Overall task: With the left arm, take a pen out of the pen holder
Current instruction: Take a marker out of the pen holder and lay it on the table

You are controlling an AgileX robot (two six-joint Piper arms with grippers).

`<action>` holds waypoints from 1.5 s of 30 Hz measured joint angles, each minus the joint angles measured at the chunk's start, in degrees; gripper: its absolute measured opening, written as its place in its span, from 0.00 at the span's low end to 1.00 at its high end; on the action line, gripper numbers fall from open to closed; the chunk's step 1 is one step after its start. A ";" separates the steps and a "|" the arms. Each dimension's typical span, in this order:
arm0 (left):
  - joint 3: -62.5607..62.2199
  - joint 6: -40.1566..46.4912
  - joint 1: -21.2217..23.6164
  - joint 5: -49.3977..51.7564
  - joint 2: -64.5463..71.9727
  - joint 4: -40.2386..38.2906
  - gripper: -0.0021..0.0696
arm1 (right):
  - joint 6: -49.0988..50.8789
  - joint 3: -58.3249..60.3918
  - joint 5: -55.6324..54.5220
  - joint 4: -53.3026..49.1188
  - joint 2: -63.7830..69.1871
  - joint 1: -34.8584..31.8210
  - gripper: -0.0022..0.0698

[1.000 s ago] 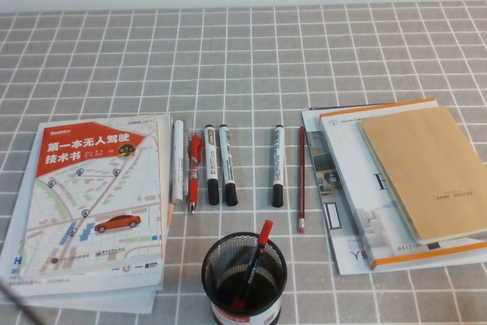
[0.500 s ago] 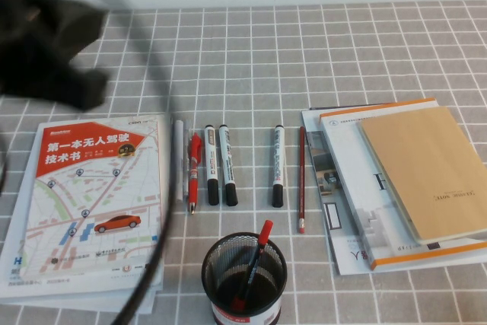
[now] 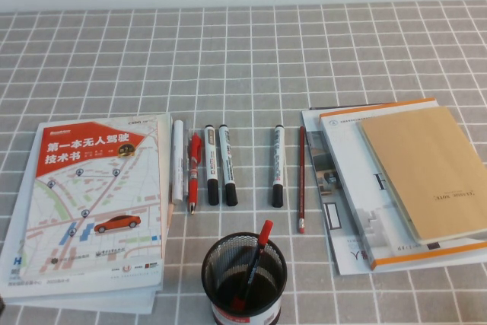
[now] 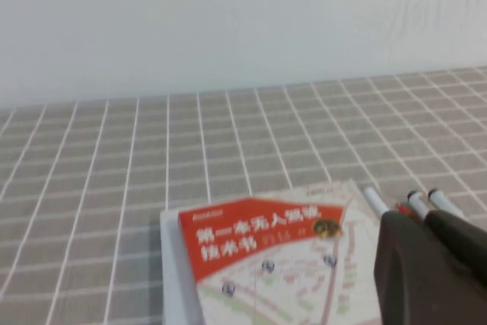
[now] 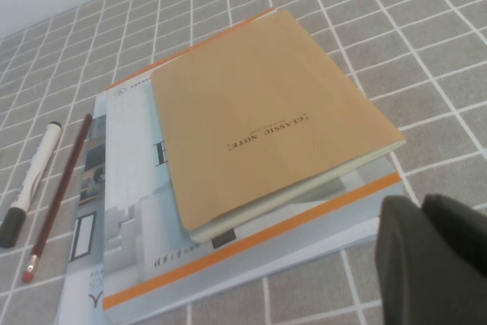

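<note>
Lower centre, high view only: black mesh pen holder (image 3: 223,264), red-capped pen (image 3: 253,264) inside. Left gripper (image 4: 424,217), right gripper (image 5: 421,205): cropped lower right of wrist views, fingers together.

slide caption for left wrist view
Left gripper, jaws shut, facing the map-cover book; right gripper beside the tan notebook.

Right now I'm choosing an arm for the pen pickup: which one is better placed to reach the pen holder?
Left, I'd judge, narrowly. The left gripper, shut, hangs by the map book; the right gripper by the notebook stack. The pen holder stands slightly nearer the book.
</note>
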 joint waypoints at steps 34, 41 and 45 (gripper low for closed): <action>19.29 8.32 4.45 6.22 -16.93 -7.05 0.03 | 0.00 0.00 0.00 0.00 0.00 0.00 0.01; 19.29 8.45 3.72 6.36 -16.96 -7.17 0.03 | 0.00 0.00 0.00 0.00 0.00 0.00 0.01; 19.29 8.45 3.72 6.36 -16.96 -7.17 0.03 | 0.00 0.00 0.00 0.00 0.00 0.00 0.01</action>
